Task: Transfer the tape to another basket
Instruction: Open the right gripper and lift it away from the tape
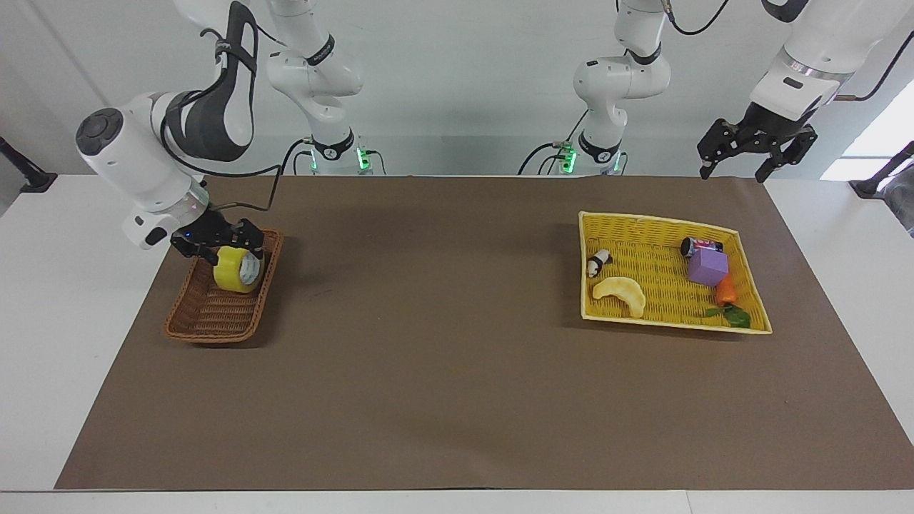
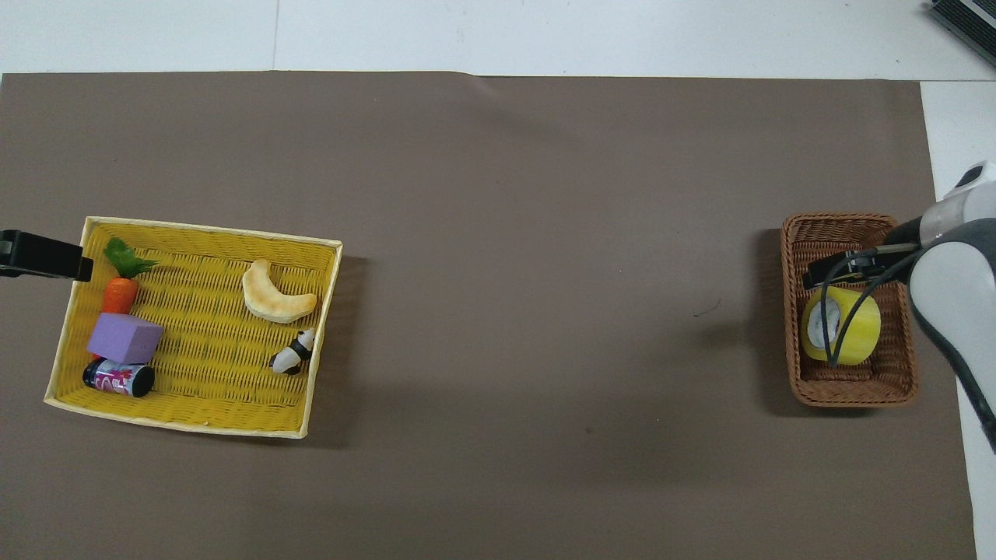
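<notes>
The yellow tape (image 1: 238, 270) lies in the dark brown wicker basket (image 1: 214, 321), at its end nearer to the robots, core hole facing sideways. It also shows in the overhead view (image 2: 854, 330), in the basket (image 2: 844, 225). My right gripper (image 1: 218, 243) hovers just over the tape, open and empty; from overhead the gripper (image 2: 844, 268) covers the tape's upper edge. My left gripper (image 1: 733, 171) is open and empty, raised over the table edge beside the yellow tray, and waits.
The shallow yellow tray (image 1: 664, 221) toward the left arm's end holds a pale crescent toy (image 1: 620, 294), a panda figure (image 1: 598, 263), a purple block (image 1: 707, 266), a small can (image 1: 696, 246) and a carrot (image 1: 726, 293). Brown mat covers the table between the containers.
</notes>
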`<state>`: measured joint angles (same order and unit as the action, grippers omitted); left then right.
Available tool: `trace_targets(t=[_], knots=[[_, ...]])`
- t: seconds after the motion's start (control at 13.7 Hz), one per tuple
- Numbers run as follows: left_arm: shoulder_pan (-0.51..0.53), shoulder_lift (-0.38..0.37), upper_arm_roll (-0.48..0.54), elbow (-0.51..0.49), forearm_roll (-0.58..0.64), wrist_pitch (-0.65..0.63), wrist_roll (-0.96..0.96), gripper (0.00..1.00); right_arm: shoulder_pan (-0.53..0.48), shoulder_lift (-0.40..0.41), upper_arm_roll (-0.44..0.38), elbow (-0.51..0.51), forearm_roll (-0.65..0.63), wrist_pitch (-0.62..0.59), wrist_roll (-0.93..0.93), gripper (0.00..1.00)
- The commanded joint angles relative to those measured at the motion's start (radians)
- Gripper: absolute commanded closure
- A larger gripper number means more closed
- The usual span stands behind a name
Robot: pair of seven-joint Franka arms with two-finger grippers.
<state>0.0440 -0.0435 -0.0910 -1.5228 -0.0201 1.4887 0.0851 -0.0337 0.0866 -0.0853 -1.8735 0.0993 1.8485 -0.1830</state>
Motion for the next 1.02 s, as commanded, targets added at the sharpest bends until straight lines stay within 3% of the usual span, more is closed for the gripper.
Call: trace_targets(t=[0.0, 0.29, 0.66, 0.8, 0.95], knots=[[0.01, -0.007, -0.003, 0.0, -0.012, -0.001, 0.008, 0.0, 0.061, -0.031, -0.001, 0.003, -0.068, -0.02, 0.112, 0.0], [0.01, -0.007, -0.003, 0.0, -0.012, -0.001, 0.008, 0.0, 0.101, -0.031, 0.001, 0.112, -0.09, -0.04, 0.157, 0.0], [0.01, -0.009, -0.003, 0.0, -0.012, -0.002, 0.008, 0.0, 0.087, -0.036, -0.014, 0.359, -0.119, -0.323, 0.19, 0.0], [0.01, -0.007, -0.003, 0.0, -0.012, -0.001, 0.008, 0.0, 0.087, -0.079, -0.004, 0.347, -0.121, -0.336, 0.299, 0.0], [0.01, -0.007, -0.003, 0.0, -0.012, -0.001, 0.008, 0.0, 0.101, -0.145, -0.001, 0.246, -0.116, -0.328, 0.368, 0.0]])
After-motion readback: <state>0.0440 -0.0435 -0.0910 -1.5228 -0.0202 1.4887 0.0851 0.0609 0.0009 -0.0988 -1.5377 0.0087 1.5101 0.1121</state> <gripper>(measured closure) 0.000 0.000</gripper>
